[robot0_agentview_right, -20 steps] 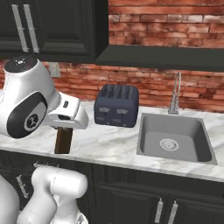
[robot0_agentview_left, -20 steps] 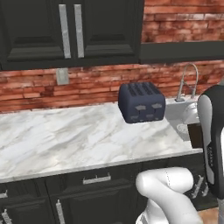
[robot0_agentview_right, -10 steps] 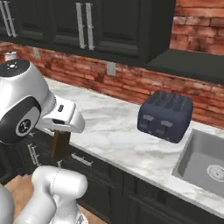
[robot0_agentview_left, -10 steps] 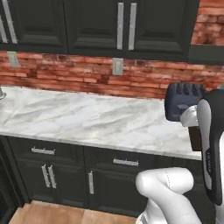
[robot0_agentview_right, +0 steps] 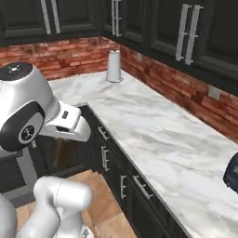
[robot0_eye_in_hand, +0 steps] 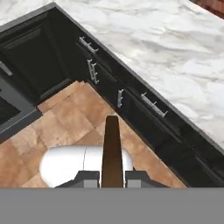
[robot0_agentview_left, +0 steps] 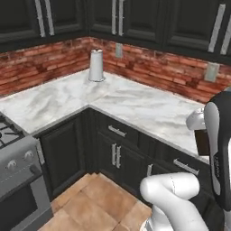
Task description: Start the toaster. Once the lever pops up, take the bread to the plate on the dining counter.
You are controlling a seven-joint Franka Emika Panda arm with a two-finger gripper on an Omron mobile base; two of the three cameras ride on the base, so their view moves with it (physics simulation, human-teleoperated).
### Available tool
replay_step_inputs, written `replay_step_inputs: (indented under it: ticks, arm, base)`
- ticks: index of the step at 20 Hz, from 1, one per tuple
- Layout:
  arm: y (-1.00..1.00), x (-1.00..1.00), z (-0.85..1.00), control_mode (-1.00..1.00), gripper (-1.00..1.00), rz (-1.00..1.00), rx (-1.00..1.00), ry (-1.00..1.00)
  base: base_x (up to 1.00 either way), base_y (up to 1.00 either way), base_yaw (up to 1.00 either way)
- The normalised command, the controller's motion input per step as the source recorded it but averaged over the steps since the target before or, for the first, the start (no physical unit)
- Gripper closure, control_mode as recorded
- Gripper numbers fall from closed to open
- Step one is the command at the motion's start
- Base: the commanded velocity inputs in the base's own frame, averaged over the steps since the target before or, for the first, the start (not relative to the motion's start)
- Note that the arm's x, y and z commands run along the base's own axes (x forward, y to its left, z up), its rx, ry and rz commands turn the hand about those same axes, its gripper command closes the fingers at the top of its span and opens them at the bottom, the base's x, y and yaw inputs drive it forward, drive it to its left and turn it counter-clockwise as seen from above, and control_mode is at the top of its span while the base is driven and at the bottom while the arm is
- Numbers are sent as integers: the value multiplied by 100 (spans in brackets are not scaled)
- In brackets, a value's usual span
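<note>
Bread point(robot0_eye_in_hand: 112, 151), a dark-brown slice seen edge-on, is sitting clenched between the fingers of the tool point(robot0_eye_in_hand: 112, 177), hanging over open tile floor point(robot0_eye_in_hand: 65, 124) beside the black drawers point(robot0_eye_in_hand: 131, 103). Marble countertop point(robot0_agentview_right: 176, 139) is running along the brick wall, its edge near. Toaster point(robot0_agentview_right: 231, 175) is showing at the right edge.

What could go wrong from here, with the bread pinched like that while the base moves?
1. The gripper holds the bread only by its upper end, on edge; most of the slice hangs free below the fingertips, so a jolt might tilt or drop it onto the tile floor.
2. The arm carries it close to the black drawers and the marble worktop edge; a wide swing could clip them.
</note>
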Motion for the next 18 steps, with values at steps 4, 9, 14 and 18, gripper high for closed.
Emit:
replay_step_inputs:
  ticks: [4, 9, 14, 18]
  arm:
    - [0, 0, 0, 100, 100, 0, 0, 0]
    - [0, 0, 0, 100, 100, 0, 0, 0]
    - [0, 0, 0, 100, 100, 0, 0, 0]
    - [0, 0, 0, 100, 100, 0, 0, 0]
  base:
    - [-27, 86, 68]
    - [-17, 98, 66]
    - [-18, 82, 78]
    - [-29, 66, 79]
